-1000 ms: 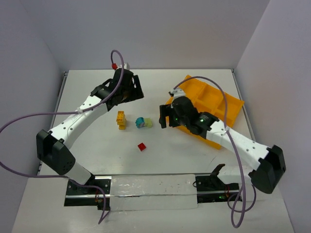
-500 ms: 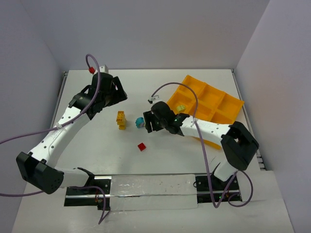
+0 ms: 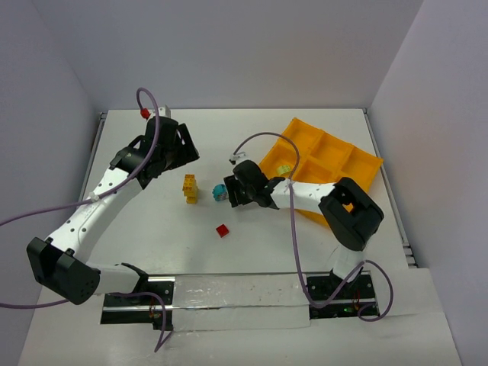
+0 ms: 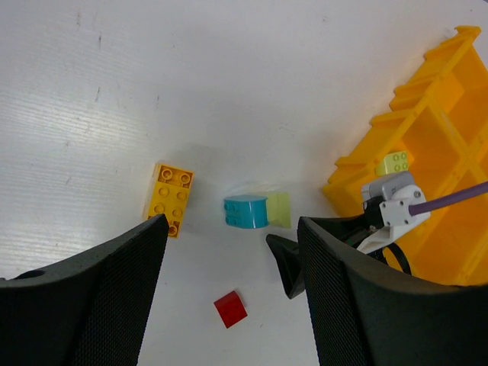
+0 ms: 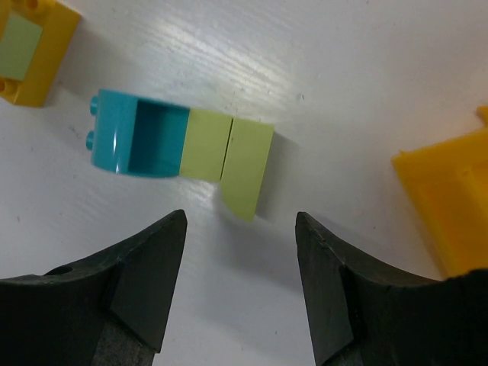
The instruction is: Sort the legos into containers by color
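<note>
Legos spread over the middle of the white desk (image 3: 252, 252): a teal-blue studded plastic brick (image 5: 133, 141) lying on its side, joined end to end with a pale green plastic piece (image 5: 229, 156); a stack of yellow studded bricks (image 3: 189, 188) just left of that pair; a small red brick (image 3: 222, 230) alone, closer to the near edge. One more light green studded brick (image 3: 284, 169) inside the orange-yellow divided plastic tray (image 3: 367, 164), in a compartment at its left end; tray set askew toward the far right corner of the desk.

Right claw (image 5: 240, 221): open, jaws partly spread, low over the desk and just short of the green end of the teal-and-green pair. Nothing between its black fingers (image 5: 145, 267); no contact with either brick visible. Corner of the tray close on that claw's right.

Left claw (image 3: 185, 149): open wide, empty, held high over the far left part of the desk. From its wrist view, yellow stack, joined pair and red brick all framed between two black textured pads, well below and untouched.

Around: purple cable (image 4: 450, 194) running to a white connector block (image 4: 393, 200) on the right wrist; red cable connector (image 3: 143, 112) atop the left wrist. Right arm stretched leftward along the tray's near side, covering part of that edge.
</note>
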{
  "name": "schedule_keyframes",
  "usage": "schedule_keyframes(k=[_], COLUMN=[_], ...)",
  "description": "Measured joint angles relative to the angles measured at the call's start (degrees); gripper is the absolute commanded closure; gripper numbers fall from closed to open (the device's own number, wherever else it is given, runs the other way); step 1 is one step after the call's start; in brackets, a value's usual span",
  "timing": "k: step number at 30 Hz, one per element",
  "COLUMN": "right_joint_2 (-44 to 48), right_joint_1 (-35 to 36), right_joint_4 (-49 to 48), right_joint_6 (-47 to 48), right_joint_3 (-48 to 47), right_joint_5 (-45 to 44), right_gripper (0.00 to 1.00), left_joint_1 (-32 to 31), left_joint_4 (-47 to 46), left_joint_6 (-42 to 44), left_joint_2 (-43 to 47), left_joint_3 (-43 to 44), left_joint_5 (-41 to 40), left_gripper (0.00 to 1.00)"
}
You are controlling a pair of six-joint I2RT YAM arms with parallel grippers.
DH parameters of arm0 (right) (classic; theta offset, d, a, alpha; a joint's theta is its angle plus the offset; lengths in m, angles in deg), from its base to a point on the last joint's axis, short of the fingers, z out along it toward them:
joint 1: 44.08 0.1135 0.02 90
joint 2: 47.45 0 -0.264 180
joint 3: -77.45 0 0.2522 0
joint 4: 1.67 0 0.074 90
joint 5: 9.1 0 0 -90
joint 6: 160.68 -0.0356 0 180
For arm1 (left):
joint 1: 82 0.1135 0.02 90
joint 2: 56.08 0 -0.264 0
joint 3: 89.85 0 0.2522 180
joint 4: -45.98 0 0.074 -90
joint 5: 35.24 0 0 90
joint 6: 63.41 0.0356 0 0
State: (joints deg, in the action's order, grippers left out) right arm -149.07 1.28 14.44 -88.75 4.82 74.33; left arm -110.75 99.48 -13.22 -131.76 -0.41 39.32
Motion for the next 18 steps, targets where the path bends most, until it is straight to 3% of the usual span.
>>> schedule_keyframes(k=[14, 18], right_joint_2=[-5.12, -5.73], right_joint_1=[-0.79, -0.79], right_joint_4=[-2.81, -3.19], right_joint_6=[1.10, 1.27], right_joint_3=[-3.51, -4.20], right_joint_5=[1.49, 1.49], right_gripper=[0.51, 0.64], left_joint_1=[0.00, 0.00], left_joint_4=[0.00, 0.00], left_joint_6=[0.00, 0.02], left_joint_2=[-0.09, -0.09], left_joint_3=[-0.02, -0.04], left_joint_5=[0.00, 0.00], left_gripper=[0.24, 0.25])
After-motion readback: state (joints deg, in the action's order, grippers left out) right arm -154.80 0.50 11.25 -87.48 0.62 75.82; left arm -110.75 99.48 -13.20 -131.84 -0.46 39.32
